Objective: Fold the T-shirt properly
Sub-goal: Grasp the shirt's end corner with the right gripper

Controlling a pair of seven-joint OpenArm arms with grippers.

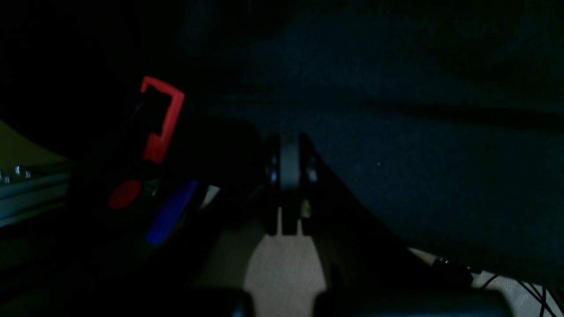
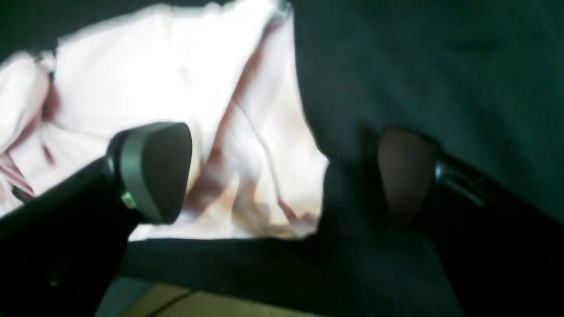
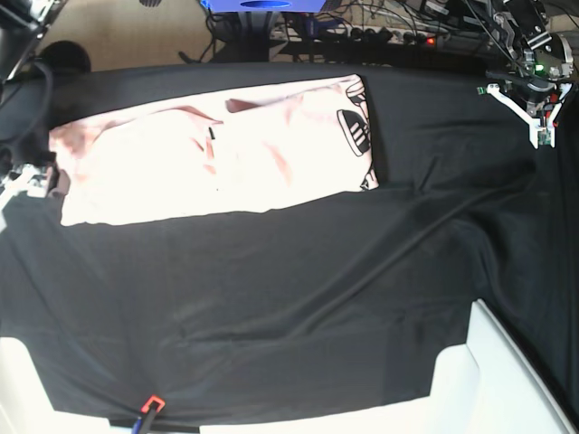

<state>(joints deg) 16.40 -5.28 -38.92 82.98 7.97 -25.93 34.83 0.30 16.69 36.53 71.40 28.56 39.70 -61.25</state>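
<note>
Base view, left to right. The right pincer [image 3: 36, 178] sits at the far-left edge of the counter [image 3: 271, 298], just beside the left end of the T-shirt [image 3: 217, 149]. In the right wrist view its two pads [image 2: 154, 171] stand wide apart and hold nothing; one pad is over the pale cloth, the other over the black table cloth [image 2: 418, 66].

The T-shirt lies flat on the far-left part of the counter as a long band running left to right, plain pale pink side up, with soft creases across it. At its right end a strip of black lettering [image 3: 355, 131] shows along the turned-over edge. In the right wrist view the T-shirt [image 2: 167, 79] fills the upper left, blurred and overexposed, its near edge lying on the black cloth.

The black table cloth [image 3: 298, 298] covers the counter and carries long diagonal wrinkles from the centre toward the right. Near the front-left edge lies a small red clip [image 3: 151, 402].

At the far right, the left pincer [image 3: 540, 113] is well apart from the T-shirt. The left wrist view is very dark; there the left pincer [image 1: 289, 176] shows its fingers pressed together with nothing between them, over black cloth.
</note>
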